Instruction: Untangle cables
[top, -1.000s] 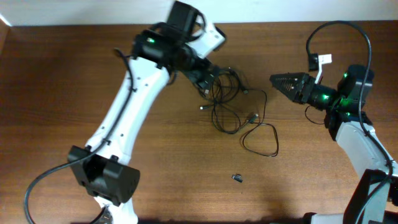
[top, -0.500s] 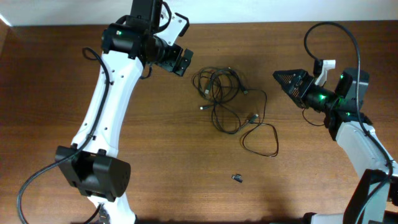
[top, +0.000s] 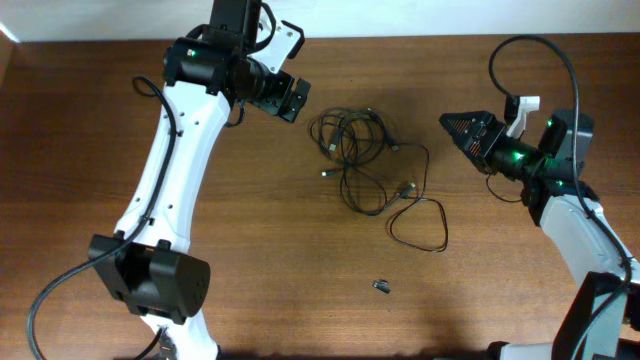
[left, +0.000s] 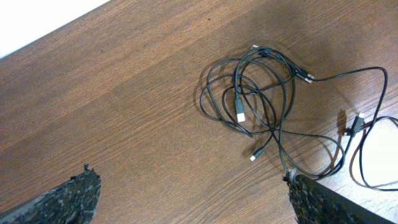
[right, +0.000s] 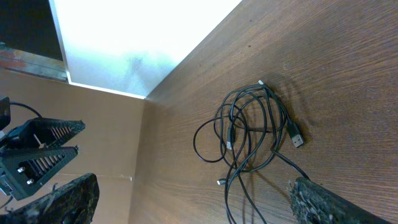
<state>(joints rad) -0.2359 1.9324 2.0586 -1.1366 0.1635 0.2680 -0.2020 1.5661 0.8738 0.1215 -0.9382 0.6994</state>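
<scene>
Nearest the arm bases, a small dark stubby piece (top: 381, 287) lay by itself on the wooden table (top: 250, 250), well apart from everything else. Beyond it, around the middle of the table, the cables (top: 350, 150) lay in one loose tangle. A single open loop sat on the near side, a couple of small plugs in the middle, and a tighter bunch of overlapping coils on the far side. Neither arm touched the cords. The right gripper (top: 455, 128) sat to the right of the tangle and clear of it, its tip pointed toward the coils and its jaws spread wide with nothing between them. In the right wrist view its fingers (right: 329, 202) showed only at the bottom corners, with the cords lying on the wood ahead of them. A green light glowed on that arm just behind the gripper, and a thick black lead (top: 540, 45) arched over it. Farthest out, the left gripper (top: 293, 98) hung to the left of the coiled bunch, near it but not in contact, likewise fully spread and empty. Its wrist camera looked down on the tangle — the dark fingers (left: 68, 199) framed the bottom corners, and the cables lay flat on the table between and beyond them.
</scene>
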